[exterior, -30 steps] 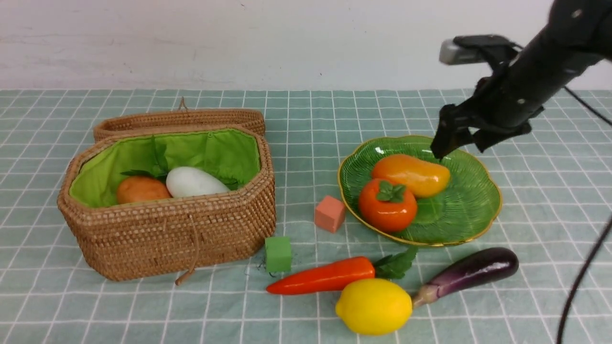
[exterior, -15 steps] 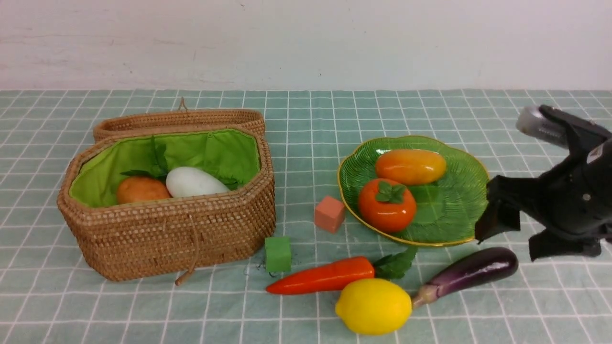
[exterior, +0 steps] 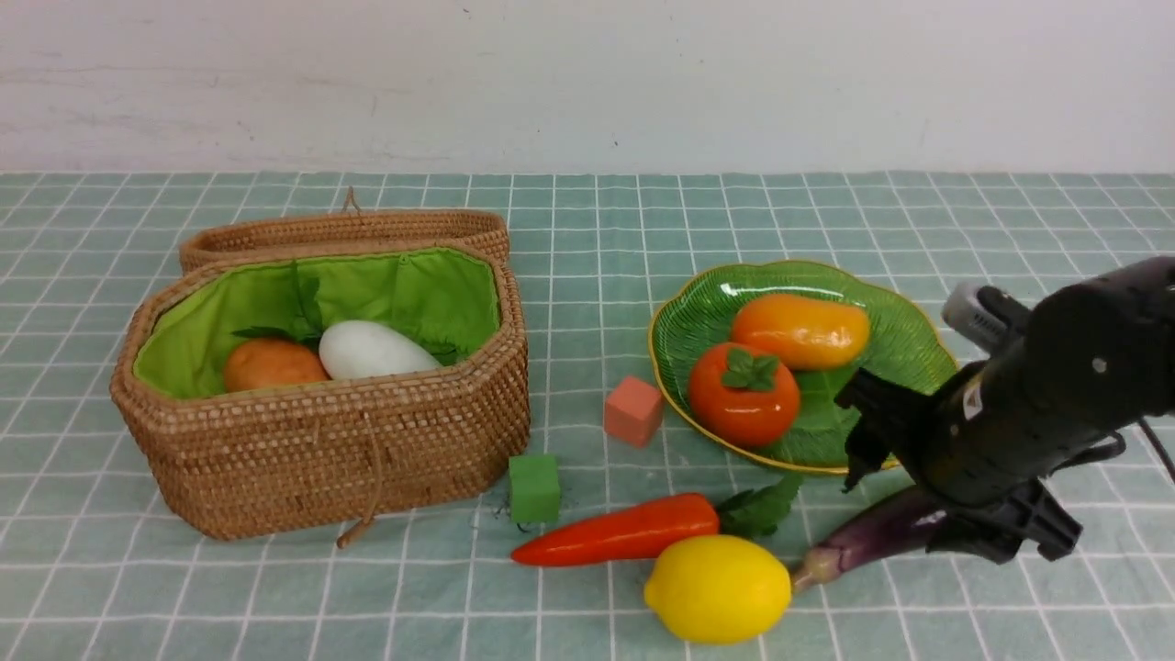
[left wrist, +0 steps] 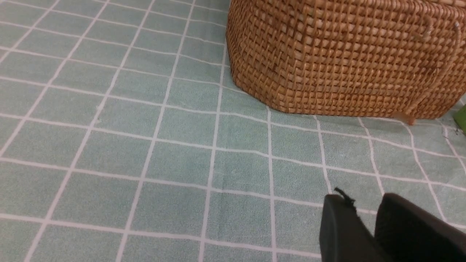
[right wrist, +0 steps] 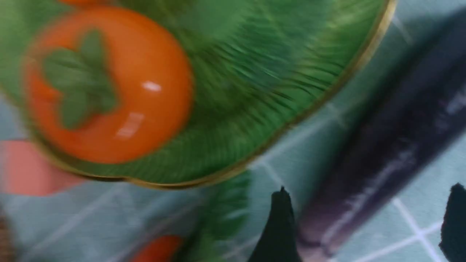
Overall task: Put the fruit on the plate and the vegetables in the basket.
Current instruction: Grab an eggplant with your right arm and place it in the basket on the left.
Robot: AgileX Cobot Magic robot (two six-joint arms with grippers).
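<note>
Eggplant [exterior: 867,542] between spread jaws of right gripper [right wrist: 367,203], beside plate [exterior: 698,308].

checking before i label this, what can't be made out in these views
Dark purple toy eggplant: front view, the right arm covers its fat end.
Right wrist view: motion blur; contact between right end effector and eggplant unclear.
Left end effector: left wrist view, cut by the frame edge.

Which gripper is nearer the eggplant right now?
Right. The right gripper straddles the eggplant, jaws open either side; the left gripper hovers over the cloth beside the basket, far from it.
</note>
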